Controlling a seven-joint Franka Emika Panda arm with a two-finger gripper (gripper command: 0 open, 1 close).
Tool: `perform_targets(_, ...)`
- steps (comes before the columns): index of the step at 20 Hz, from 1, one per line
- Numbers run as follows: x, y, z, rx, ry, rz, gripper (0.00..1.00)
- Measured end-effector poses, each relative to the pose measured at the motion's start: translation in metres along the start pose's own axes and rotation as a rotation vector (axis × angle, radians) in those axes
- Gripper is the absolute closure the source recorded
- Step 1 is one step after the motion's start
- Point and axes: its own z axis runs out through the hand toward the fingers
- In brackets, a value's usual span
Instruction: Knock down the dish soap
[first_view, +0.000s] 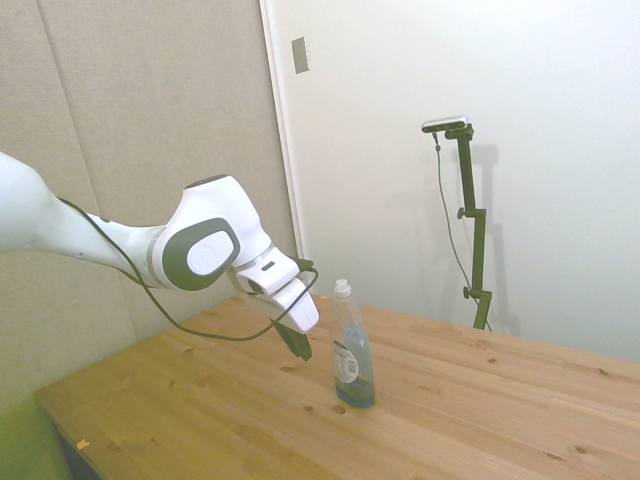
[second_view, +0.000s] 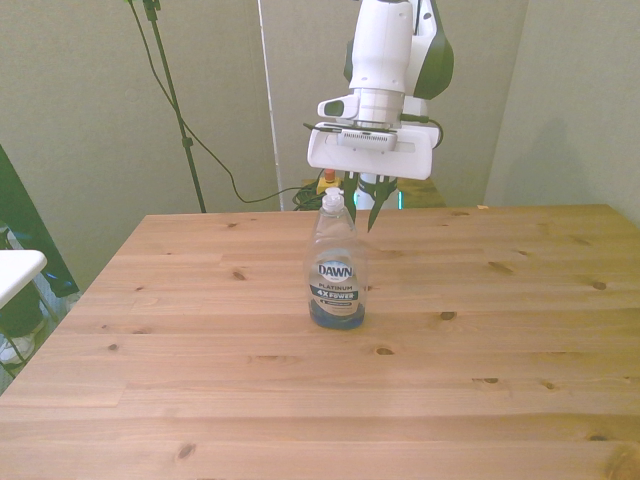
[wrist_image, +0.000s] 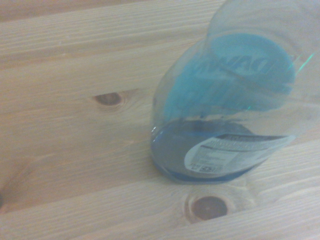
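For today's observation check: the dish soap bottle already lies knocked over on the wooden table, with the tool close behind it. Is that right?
Not quite. The dish soap stands upright on the wooden table, as the side view shows. The tool is indeed close behind it.
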Motion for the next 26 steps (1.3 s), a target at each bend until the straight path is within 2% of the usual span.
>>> perform_targets(10,0.04,-0.037,0.026,-0.018,0.045,0.061,1.0)
perform_targets(26,0.133,-0.101,0.061,0.015,0.144,0.166,1.0)
